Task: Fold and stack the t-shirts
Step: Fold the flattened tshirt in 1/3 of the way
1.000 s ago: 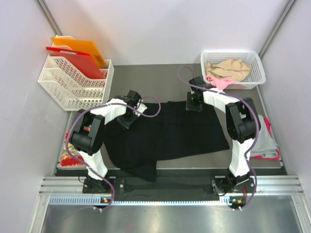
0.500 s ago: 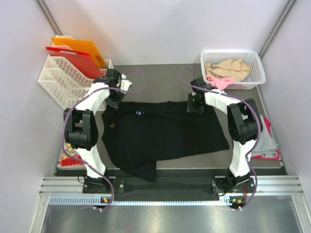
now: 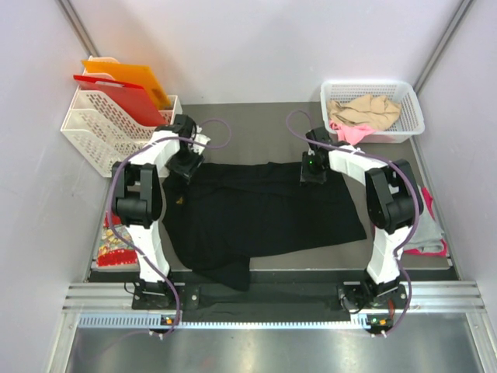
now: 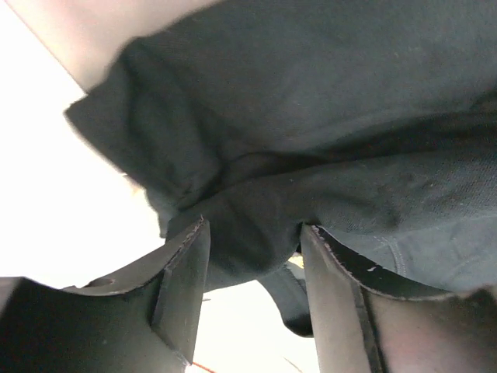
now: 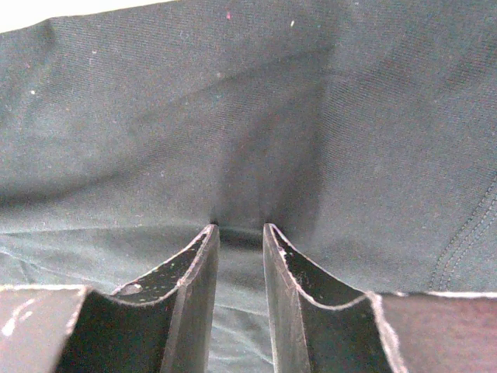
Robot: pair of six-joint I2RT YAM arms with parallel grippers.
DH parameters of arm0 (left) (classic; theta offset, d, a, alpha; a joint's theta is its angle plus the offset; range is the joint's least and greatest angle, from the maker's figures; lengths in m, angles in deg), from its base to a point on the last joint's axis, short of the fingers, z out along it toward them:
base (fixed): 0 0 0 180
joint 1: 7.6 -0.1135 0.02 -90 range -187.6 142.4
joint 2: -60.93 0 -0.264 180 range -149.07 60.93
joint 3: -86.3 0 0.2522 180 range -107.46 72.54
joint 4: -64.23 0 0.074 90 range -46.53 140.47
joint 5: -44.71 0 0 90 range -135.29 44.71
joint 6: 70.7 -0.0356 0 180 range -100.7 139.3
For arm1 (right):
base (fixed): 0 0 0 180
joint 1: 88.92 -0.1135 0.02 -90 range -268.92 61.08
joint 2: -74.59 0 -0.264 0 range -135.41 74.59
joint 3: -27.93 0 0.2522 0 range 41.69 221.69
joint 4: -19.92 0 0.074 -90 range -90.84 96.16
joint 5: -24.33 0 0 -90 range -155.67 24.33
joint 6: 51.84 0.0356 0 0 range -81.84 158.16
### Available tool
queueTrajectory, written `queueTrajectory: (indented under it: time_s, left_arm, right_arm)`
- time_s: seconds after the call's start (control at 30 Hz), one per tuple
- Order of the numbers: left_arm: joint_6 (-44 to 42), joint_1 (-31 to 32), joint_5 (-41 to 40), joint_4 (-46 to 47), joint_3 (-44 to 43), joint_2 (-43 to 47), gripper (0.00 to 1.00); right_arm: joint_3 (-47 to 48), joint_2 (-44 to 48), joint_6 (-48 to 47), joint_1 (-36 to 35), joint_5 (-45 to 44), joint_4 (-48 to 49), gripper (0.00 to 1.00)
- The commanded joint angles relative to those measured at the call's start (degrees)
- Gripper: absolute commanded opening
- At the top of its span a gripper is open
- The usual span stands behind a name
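A large black t-shirt (image 3: pixel 264 214) lies spread across the table, its near edge hanging over the front. My left gripper (image 3: pixel 189 163) is at the shirt's far left corner. In the left wrist view its jaws (image 4: pixel 254 227) stand apart, with a bulge of black cloth (image 4: pixel 326 101) lying loosely between the tips. My right gripper (image 3: pixel 313 172) sits on the shirt's far edge right of the middle. Its jaws (image 5: pixel 241 228) stand slightly apart over the black cloth (image 5: pixel 233 116).
A white basket (image 3: pixel 411 116) at the back right holds a beige shirt (image 3: pixel 363 111) and a pink one (image 3: pixel 349 132). Grey and magenta shirts (image 3: pixel 425 225) lie at the right edge. A white rack (image 3: pixel 116 132) with red and orange folders (image 3: pixel 124 93) stands back left. A red patterned card (image 3: pixel 116 249) lies near the left arm.
The left gripper carried the shirt's left corner out toward the far left, spreading the cloth, and its jaws have now opened. The right gripper has stayed in place.
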Motion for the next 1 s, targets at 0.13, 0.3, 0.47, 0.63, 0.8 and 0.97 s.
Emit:
queueTrajectory:
  time_s: [0.13, 0.3, 0.47, 0.63, 0.8, 0.97]
  left_arm:
    - [0.6, 4.5, -7.9, 3.8, -2.0, 11.9, 0.62]
    - [1.8, 8.8, -7.8, 0.1, -0.1, 17.7, 0.71]
    - [2.2, 13.7, -0.7, -4.8, 8.5, 21.5, 0.69]
    - [2.6, 15.2, -1.5, -1.4, 17.7, 23.4, 0.65]
    - [2.7, 14.9, -2.2, 1.7, 19.4, 19.3, 0.61]
    - [1.7, 14.8, -3.3, 5.2, 17.4, 15.8, 0.59]
  right_arm:
    - [-2.7, 2.3, -0.6, 0.7, 0.7, 0.0, 0.30]
    - [-3.2, 2.5, -0.5, 0.7, 1.0, 0.4, 0.30]
    - [-2.9, 2.6, -0.5, 0.7, 1.1, 0.0, 0.30]
    - [-2.9, 2.6, -0.6, 0.7, 1.2, 0.0, 0.29]
    - [-3.4, 2.6, -0.6, 0.7, 1.1, -0.1, 0.29]
    - [-3.8, 3.1, -0.7, 0.7, 1.2, -0.1, 0.29]
